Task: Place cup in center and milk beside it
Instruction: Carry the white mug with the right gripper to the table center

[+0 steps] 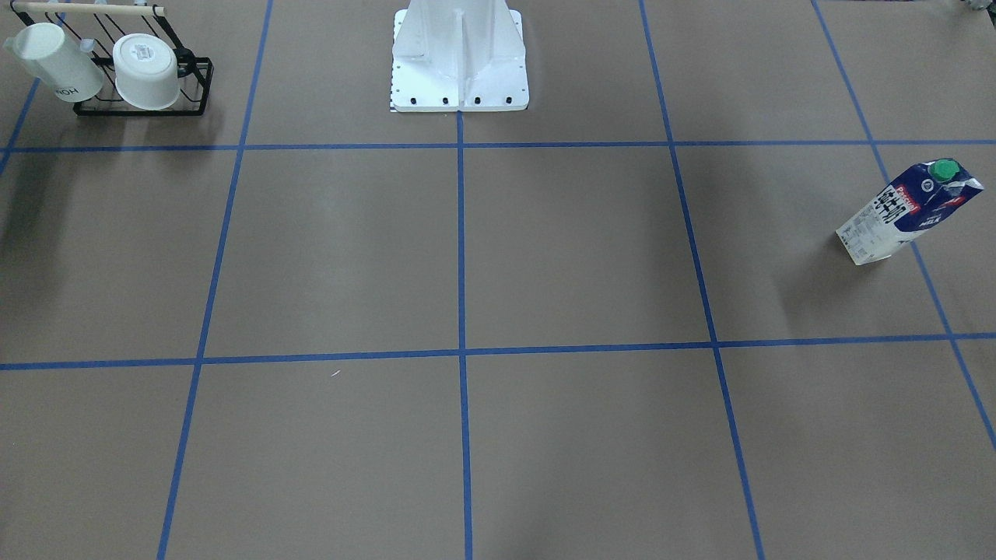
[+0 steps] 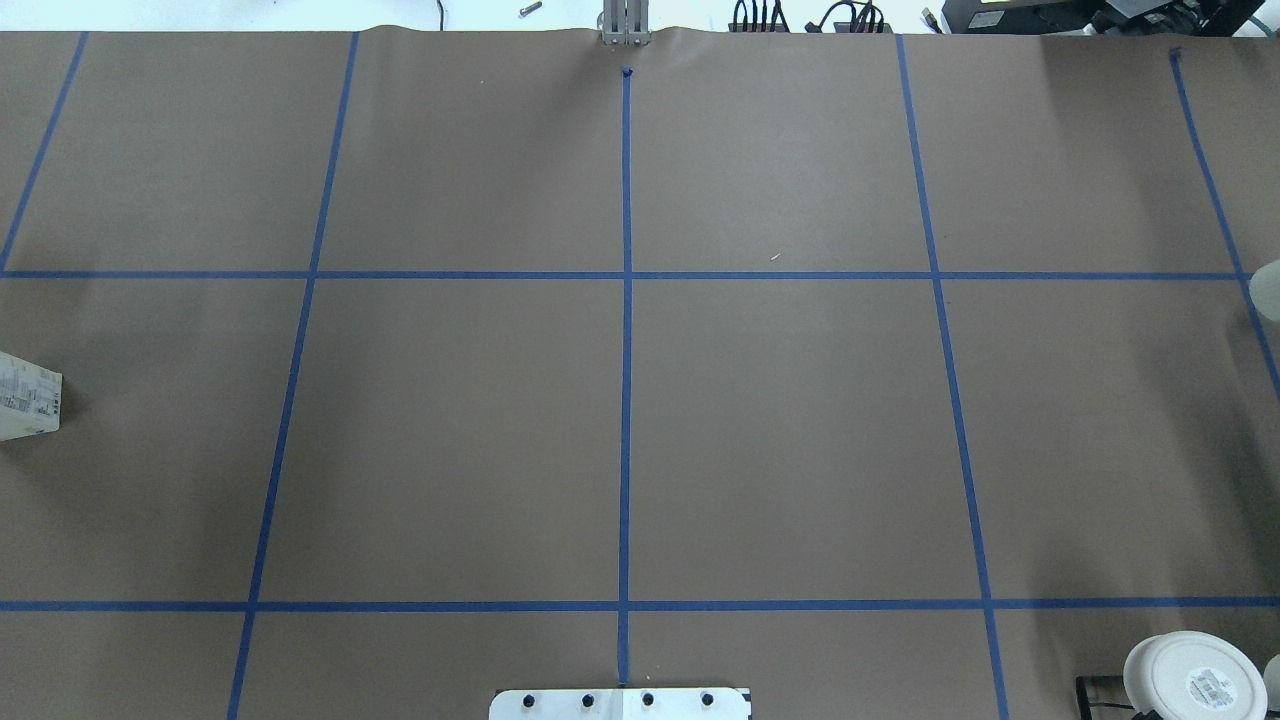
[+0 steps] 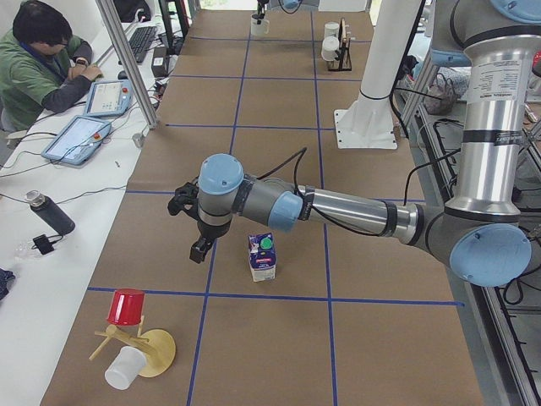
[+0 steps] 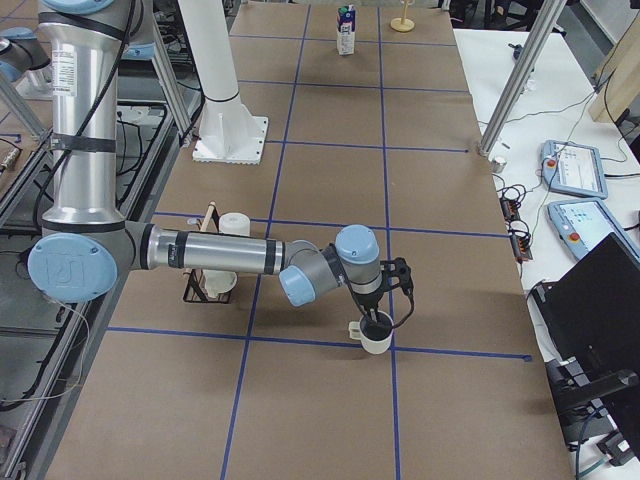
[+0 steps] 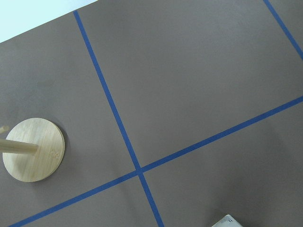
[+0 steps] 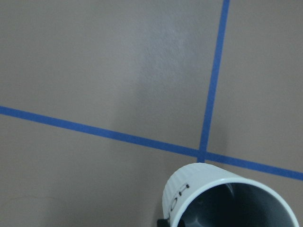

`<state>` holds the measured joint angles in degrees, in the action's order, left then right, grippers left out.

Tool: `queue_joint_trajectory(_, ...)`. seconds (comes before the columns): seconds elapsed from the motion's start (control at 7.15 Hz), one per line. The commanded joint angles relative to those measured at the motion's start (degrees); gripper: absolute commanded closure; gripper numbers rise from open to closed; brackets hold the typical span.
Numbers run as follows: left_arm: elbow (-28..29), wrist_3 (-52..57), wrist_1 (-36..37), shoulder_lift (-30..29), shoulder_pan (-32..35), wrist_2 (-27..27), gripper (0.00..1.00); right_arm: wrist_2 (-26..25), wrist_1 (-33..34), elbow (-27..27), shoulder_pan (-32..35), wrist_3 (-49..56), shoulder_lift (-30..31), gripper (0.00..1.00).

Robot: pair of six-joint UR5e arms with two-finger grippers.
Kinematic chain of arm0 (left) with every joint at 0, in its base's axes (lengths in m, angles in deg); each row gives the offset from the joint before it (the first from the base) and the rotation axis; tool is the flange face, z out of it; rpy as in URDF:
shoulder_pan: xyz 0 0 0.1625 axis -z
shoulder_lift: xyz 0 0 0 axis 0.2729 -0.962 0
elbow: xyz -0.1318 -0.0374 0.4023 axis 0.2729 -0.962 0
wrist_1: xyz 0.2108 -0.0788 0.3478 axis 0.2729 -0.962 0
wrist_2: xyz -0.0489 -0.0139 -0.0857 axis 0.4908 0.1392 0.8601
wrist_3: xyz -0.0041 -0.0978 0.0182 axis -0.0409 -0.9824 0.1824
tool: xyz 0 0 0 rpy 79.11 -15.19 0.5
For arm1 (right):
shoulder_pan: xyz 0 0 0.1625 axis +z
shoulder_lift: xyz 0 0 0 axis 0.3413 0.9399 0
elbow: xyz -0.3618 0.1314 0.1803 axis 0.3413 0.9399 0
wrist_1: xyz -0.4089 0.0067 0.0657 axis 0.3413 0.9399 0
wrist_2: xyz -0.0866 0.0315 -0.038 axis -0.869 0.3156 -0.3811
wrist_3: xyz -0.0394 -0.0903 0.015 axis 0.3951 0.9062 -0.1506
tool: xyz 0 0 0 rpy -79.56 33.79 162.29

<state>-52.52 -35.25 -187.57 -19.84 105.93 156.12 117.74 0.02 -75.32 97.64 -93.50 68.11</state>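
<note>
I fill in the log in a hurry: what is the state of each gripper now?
Left gripper: cannot be told; it hangs beside the milk, apart from it.
Right gripper: closed; its jaws hold the cup.

center [image 1: 461, 249]: bare, open all round | milk [image 1: 906, 211]: stands at far left end | cup rack [image 1: 199, 84]: right of pedestal [image 1: 459, 62]

Brown blue-taped table [image 1: 583, 249] carries the milk [image 1: 906, 210], black rack [image 1: 187, 106], wooden stand [image 5: 33, 150].
</note>
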Motion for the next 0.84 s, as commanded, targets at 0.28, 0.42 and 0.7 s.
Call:
queue_joint_trajectory(0.28,0.05,0.03,0.0,0.08,0.0,0.0,0.02,0.85,0.39,-5.73,-9.7,-6.33,-12.83,1.0)
queue_joint_trajectory(0.42,0.05,0.03,0.0,0.08,0.0,0.0,0.02,-0.11,0.47,-5.73,-15.13,-14.92,-17.66,1.0)
queue_joint_trajectory(0.7,0.14,0.03,0.0,0.08,0.0,0.0,0.02,-7.37,10.07,-6.0,-25.51,-25.33,-28.02,1.0)
